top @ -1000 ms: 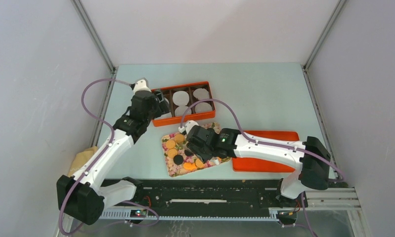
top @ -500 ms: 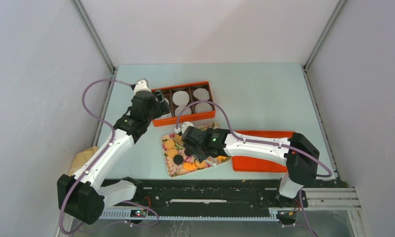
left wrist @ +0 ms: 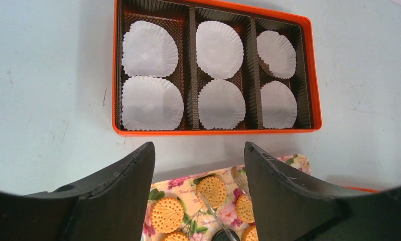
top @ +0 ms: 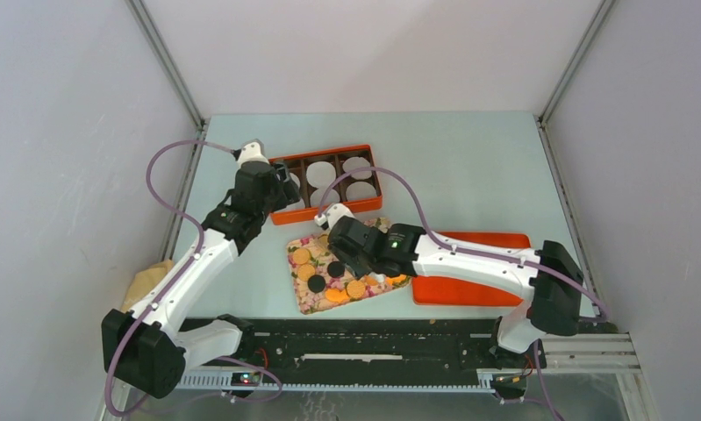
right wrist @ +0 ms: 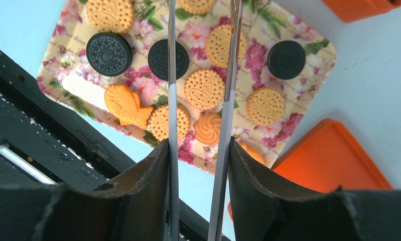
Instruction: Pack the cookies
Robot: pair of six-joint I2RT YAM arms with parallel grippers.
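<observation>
The cookies (top: 333,279) lie flat on a floral tray (top: 304,301); most are golden, three are dark. The right wrist view shows them closely: golden rounds (right wrist: 203,89), dark ones (right wrist: 109,53), and a fish-shaped one (right wrist: 123,104). My right gripper (top: 339,230) hovers over the tray, shut on metal tongs (right wrist: 172,75). The tongs' two blades run either side of a golden cookie, and their tips are cut off at the frame top. My left gripper (left wrist: 198,150) is open and empty, above the table between the orange box (left wrist: 213,132) and the tray.
The orange box (top: 329,213) holds a brown three-part insert with several white paper liners (left wrist: 213,50), all empty. An orange lid (top: 478,272) lies right of the floral tray. A tan cloth (top: 149,281) sits at the left wall. A black rail (top: 373,346) runs along the near edge.
My right gripper with the tongs shifted left over the tray, then back right and slightly farther, uncovering a dark cookie. The left arm has not moved.
</observation>
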